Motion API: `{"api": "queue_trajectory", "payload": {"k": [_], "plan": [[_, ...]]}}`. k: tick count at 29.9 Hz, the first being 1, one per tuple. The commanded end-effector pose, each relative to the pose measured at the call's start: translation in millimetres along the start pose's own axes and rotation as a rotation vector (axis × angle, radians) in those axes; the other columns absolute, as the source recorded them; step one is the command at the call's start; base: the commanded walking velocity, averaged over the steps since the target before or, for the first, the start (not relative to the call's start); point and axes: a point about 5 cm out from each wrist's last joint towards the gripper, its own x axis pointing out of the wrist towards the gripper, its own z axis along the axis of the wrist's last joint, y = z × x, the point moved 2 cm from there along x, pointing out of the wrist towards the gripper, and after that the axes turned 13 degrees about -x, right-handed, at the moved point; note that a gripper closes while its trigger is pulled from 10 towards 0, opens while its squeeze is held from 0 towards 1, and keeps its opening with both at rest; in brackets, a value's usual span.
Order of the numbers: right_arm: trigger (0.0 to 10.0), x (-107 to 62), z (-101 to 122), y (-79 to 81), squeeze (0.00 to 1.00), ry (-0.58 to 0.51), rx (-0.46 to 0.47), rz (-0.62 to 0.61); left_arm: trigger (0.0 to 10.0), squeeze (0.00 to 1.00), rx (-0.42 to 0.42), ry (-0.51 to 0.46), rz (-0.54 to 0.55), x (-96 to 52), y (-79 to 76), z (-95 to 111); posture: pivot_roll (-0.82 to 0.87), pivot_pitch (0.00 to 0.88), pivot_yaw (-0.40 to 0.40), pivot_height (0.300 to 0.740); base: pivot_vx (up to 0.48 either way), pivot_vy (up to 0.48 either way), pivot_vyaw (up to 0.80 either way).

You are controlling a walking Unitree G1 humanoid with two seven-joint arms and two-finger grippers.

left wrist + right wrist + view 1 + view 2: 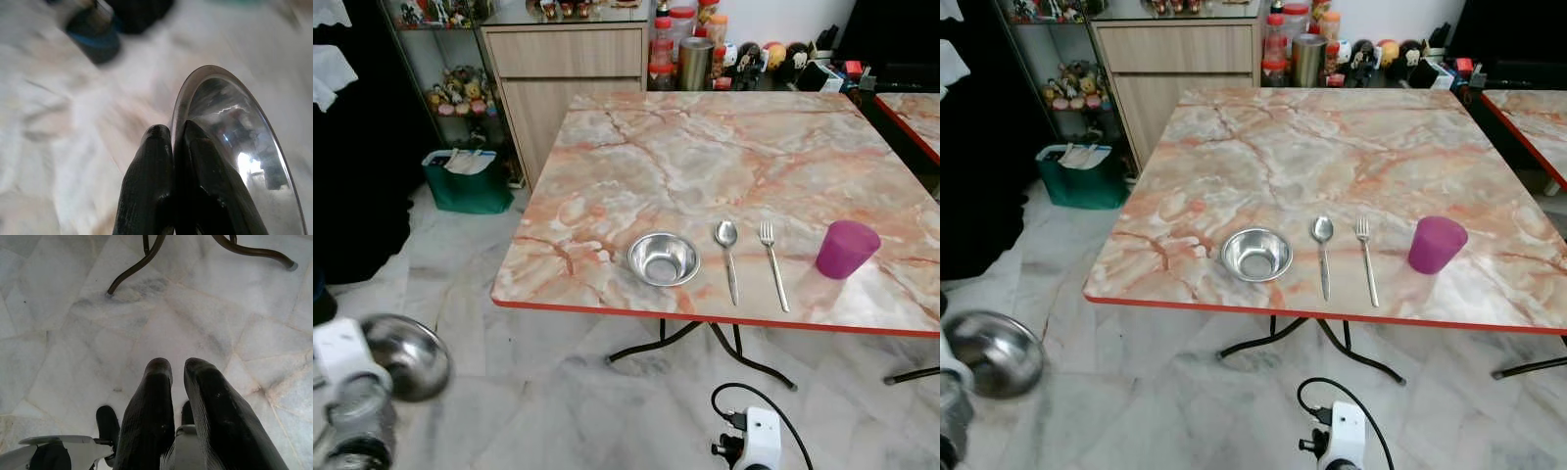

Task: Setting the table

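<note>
**Second steel bowl carried low, place setting partly laid**

A steel bowl (408,354) is held by its rim in the left gripper (172,142), whose two black fingers are pressed together with the thin metal edge pinched between them. The bowl is carried low at the robot's left side, over the marble floor (558,411) and well short of the table (724,166); a rim grip is likely used because the wall is too wide to be spanned.

On the table, near the front edge, a setting is laid out in a row: a small steel bowl (663,258), a spoon (728,257) just beside it, a fork (772,262) next, and a purple cup (846,249) furthest to the right. The handles point toward the near edge, as suits a seated diner.

The right gripper (173,382) hangs idle above the floor by the table's legs (146,259); its fingers are nearly together and nothing is held.

The carried bowl is judged to be meant for the table, probably to the left of the row, where free surface remains.
</note>
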Motion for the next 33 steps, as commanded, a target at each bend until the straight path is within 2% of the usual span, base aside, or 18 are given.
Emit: {"api": "queue_trajectory", "payload": {"k": [1,3,4,5,13,21,26,33], "plan": [[10.0,-0.5,-1.8,-0.3,0.00,0.003,0.002,-0.004,10.0,0.00,0.057,0.069,-0.057,-3.3,-4.6,-14.9,0.05,0.000,0.027,0.740,0.000,0.000,0.00],[10.0,-0.7,-2.4,-0.7,0.00,0.005,0.001,-0.004,10.0,0.00,0.136,0.164,-0.142,-11.8,-18.1,-40.3,0.05,0.000,0.027,0.740,0.000,0.000,0.00],[10.0,-0.7,-2.4,-0.7,0.00,0.005,0.001,-0.004,10.0,0.00,0.136,0.164,-0.142,-11.8,-18.1,-40.3,0.05,0.000,0.027,0.740,0.000,0.000,0.00],[10.0,-0.7,-2.4,-0.8,0.00,0.006,0.001,-0.005,10.0,0.00,0.141,0.199,-0.172,-15.6,-23.4,-49.7,0.05,0.000,0.027,0.740,0.000,0.000,0.00],[10.0,-0.1,-0.1,0.0,0.00,-0.001,0.003,-0.001,10.0,0.00,0.086,0.267,-0.266,-28.7,-53.6,-72.1,0.05,0.000,0.025,0.740,0.000,0.000,0.00],[10.0,0.2,1.3,0.1,0.00,-0.007,0.008,0.000,10.0,0.00,0.072,0.287,-0.273,-32.7,-60.1,-78.4,0.04,0.000,0.026,0.740,0.000,0.000,0.00],[10.0,-0.4,-0.2,-3.1,0.00,-0.001,-0.003,-0.007,10.0,0.00,0.055,0.282,-0.285,-34.0,-66.0,-78.6,0.03,0.000,0.023,0.740,0.000,-0.313,0.00],[10.0,-0.6,-1.8,-5.9,0.00,0.016,0.008,-0.017,10.0,0.00,0.059,0.297,-0.284,-36.7,-64.3,-84.2,0.03,0.000,0.021,0.740,0.000,-0.429,0.00]]}}
